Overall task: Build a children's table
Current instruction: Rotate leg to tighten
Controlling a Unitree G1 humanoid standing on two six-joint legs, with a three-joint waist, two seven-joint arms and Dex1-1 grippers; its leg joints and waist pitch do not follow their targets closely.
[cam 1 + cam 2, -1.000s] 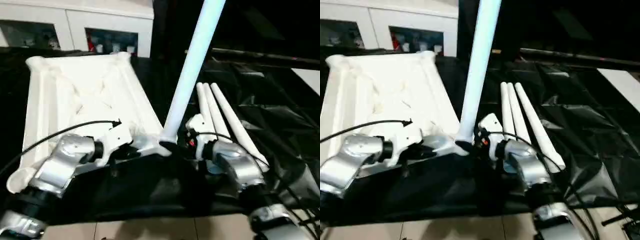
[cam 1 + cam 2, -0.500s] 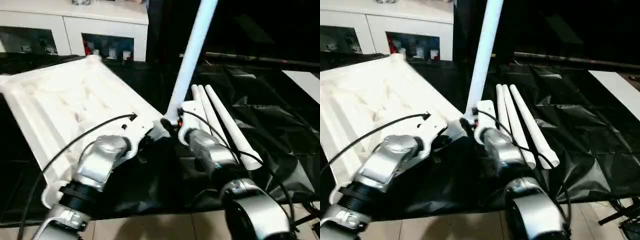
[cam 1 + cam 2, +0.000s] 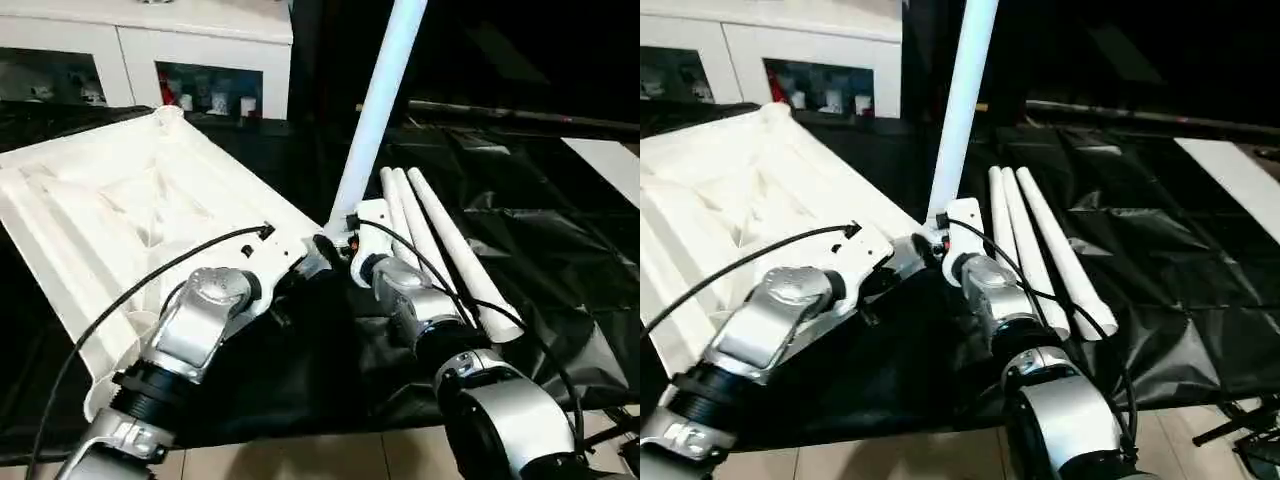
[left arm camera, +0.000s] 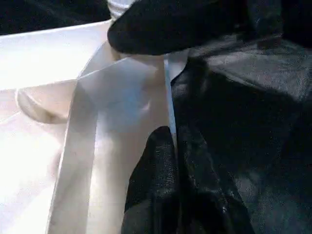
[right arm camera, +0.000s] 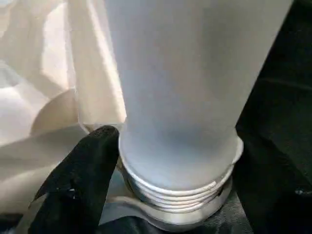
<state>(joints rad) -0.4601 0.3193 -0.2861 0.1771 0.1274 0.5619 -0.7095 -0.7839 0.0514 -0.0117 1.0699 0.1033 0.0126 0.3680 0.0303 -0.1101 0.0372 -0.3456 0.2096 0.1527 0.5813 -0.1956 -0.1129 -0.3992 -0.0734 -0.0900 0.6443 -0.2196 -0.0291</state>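
Observation:
The children's table top [image 3: 130, 210] lies upside down, ribbed side up, on the black cloth. One white leg [image 3: 375, 110] stands upright in its near right corner socket; its threaded collar [image 5: 180, 187] sits at the socket's mouth. My right gripper [image 3: 940, 238] is at the base of this leg. My left gripper [image 4: 161, 90] is shut on the top's thin rim just beside that corner, one finger [image 4: 156, 185] on each face. Three more legs [image 3: 440, 240] lie side by side on the cloth to the right.
A white cabinet with glass doors [image 3: 150, 40] stands behind the table top. Crinkled black cloth [image 3: 540, 230] covers the work table out to the right. The table's front edge and pale floor tiles [image 3: 330, 455] run below my forearms.
The table top has turned on the cloth, its far end swinging to the left. The leg stays upright in the corner socket, and my left gripper keeps its hold on the rim.

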